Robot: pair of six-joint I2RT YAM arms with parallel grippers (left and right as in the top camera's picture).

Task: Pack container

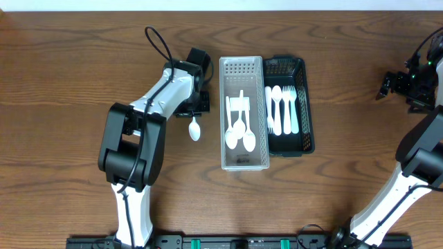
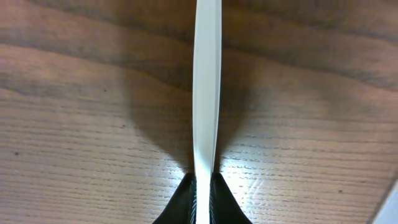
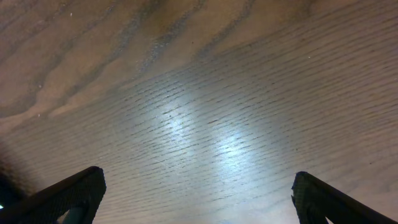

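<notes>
Left of the worktop's middle, the left hand [image 1: 194,111] pinches a white spoon [image 1: 195,129] by its handle. Just right stand the white basket [image 1: 242,67] of spoons [image 1: 239,135], then the black basket [image 1: 285,67]. By the right edge, the right hand [image 1: 386,86] gapes wide.

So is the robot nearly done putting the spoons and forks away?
Nearly, it seems. Done: spoons lie in the white tray, forks in the black tray. In hand: the left jaws are shut on one more spoon, beside the white tray. Left: putting it in with the others. The right jaws are open and empty.
</notes>
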